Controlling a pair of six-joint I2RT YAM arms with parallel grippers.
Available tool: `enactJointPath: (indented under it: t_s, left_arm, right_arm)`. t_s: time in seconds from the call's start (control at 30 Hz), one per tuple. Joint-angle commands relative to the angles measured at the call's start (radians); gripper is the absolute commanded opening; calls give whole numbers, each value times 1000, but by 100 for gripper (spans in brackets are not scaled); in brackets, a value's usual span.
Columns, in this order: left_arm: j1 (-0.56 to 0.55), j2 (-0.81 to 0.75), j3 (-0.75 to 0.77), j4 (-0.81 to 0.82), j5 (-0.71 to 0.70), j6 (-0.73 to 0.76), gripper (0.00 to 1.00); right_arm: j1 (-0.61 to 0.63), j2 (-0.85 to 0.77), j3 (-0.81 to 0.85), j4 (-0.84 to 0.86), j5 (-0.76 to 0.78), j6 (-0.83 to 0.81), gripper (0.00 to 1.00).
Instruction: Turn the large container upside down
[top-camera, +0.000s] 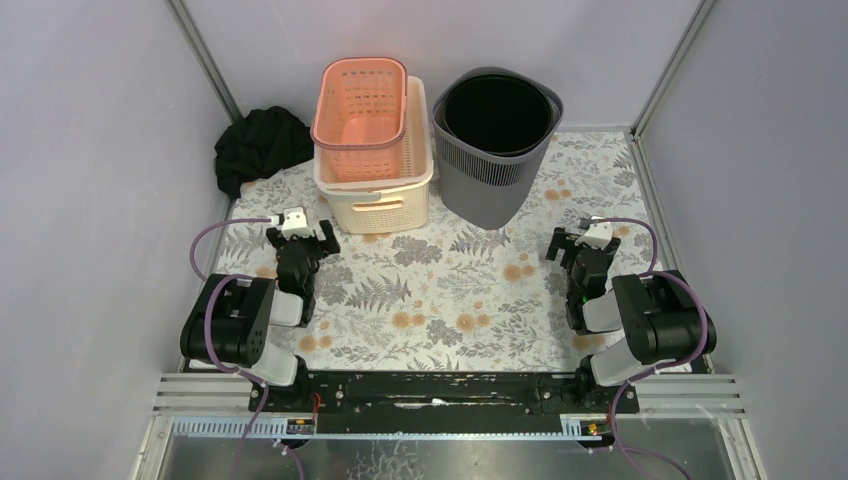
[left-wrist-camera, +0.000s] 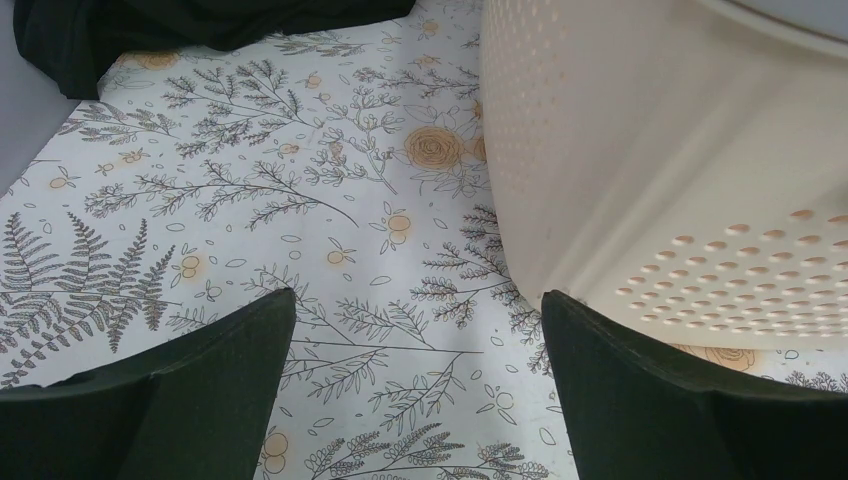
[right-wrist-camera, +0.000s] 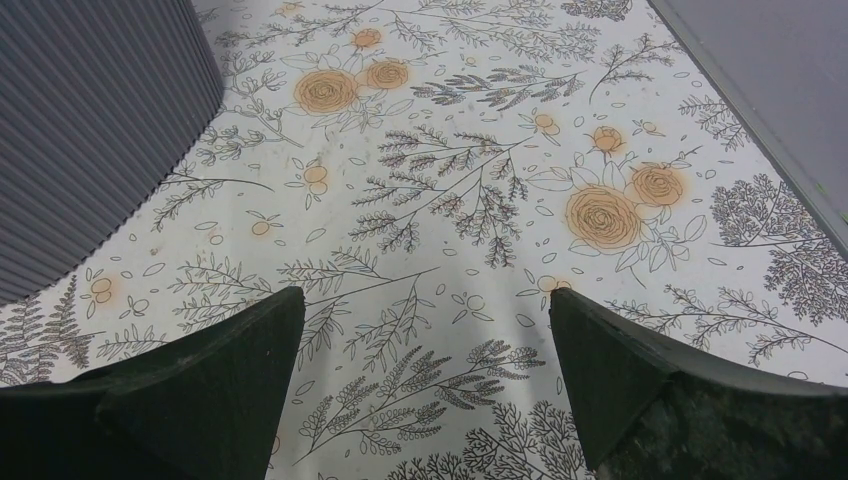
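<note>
Opening step: approach, nothing grasped yet.
Left jaws and right jaws released, wide; grey bin (top-camera: 490, 185), likely the large container, stands upright ahead-left of right jaws; next move calls for reaching its rim.

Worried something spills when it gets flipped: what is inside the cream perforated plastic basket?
A pink perforated plastic basket sits nested inside the cream basket, its rim standing higher. The pink one looks empty; the cream basket's floor is covered, so unseen.
</note>
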Motion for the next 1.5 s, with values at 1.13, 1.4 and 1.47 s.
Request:
enactJointPath:
  t_s: [1.13, 1.4, 1.47]
  left_arm:
    - [-126, -513, 674, -1053, 79, -287, 100]
    - [-123, -318, 1129, -1242, 413, -388, 100]
    - [-92, -249, 1188, -1265, 494, -471, 100]
  right_arm:
    - [0, -751, 564, -1175, -309, 342, 99]
    - [-1, -390, 1113, -1311, -652, 448, 93]
    - [0, -274, 1261, -1422, -681, 420, 88]
